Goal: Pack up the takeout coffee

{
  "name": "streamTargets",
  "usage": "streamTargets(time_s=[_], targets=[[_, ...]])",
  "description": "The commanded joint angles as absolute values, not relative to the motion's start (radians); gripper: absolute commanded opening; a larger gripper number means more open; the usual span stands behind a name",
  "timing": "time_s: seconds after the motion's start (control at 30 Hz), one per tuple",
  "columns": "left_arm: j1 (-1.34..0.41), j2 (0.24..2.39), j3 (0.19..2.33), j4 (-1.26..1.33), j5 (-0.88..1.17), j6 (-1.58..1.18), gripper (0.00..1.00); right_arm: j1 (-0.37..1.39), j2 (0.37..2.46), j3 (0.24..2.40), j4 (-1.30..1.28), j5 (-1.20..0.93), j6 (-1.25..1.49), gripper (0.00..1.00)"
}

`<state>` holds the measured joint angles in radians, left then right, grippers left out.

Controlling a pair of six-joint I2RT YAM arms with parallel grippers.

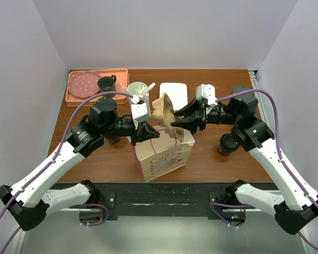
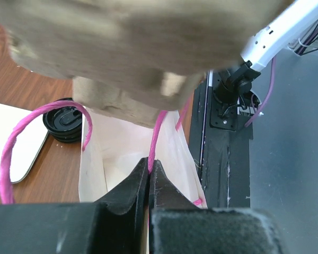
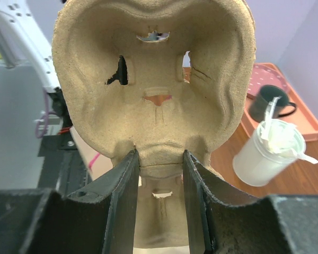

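Observation:
A paper bag (image 1: pixel 164 157) with pink print stands open at the table's near middle. My left gripper (image 1: pixel 152 134) is shut on the bag's pink cord handle (image 2: pixel 155 135), at the bag's left rim; the bag's pale inside (image 2: pixel 124 151) shows below. My right gripper (image 1: pixel 176 118) is shut on a brown pulp cup carrier (image 1: pixel 166 109), which is tilted on edge above the bag's mouth. In the right wrist view the carrier (image 3: pixel 153 79) fills the frame, its stem pinched between the fingers (image 3: pixel 124 180). A black-lidded coffee cup (image 1: pixel 228 144) stands right of the bag.
A pink tray (image 1: pixel 79 95) at the back left holds a dotted plate and a dark mug (image 1: pixel 106 83). A white cup with stirrers (image 1: pixel 138 89) and a flat white slab (image 1: pixel 173 93) lie behind the bag. A dark cup (image 1: pixel 114 139) sits under my left arm.

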<state>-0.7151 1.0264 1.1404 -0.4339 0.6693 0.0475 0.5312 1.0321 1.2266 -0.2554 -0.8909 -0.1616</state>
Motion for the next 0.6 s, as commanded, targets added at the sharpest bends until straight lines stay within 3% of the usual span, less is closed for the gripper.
streamTargets(time_s=[0.0,0.57], targets=[[-0.718,1.011,1.169,-0.431,0.692,0.071,0.00,0.534,1.034,1.246,-0.203,-1.002,-0.126,0.21],[-0.719,0.985,1.167,-0.434,0.724,0.078,0.00,0.534,1.114,1.206,-0.208,-1.013,-0.161,0.20]])
